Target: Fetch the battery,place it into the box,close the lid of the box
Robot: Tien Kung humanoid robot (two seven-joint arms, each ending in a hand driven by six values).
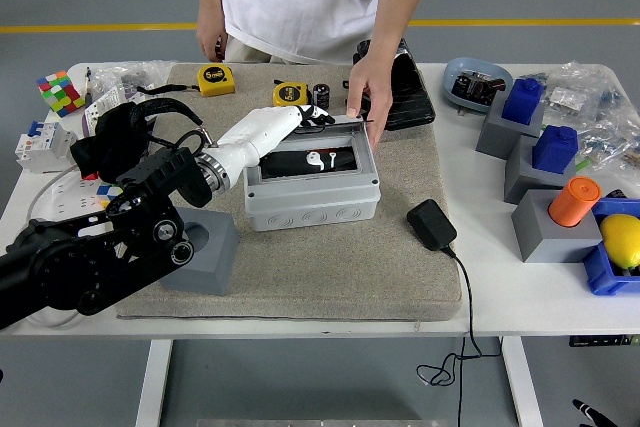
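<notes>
Resting on the beige felt mat [300,267] that covers the white table [520,287], the grey plastic junction box [312,192] sits with its clear lid [310,152] still partly raised. My left hand [300,139] pushes on that lid, fingers at its upper edge, gripping nothing. A person's hand [368,87] touches the box's far right corner. The battery is hidden from me.

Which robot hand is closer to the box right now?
Left. The left hand pushes on the raised lid of the box, fingers at its upper edge. The right hand is out of view.
</notes>
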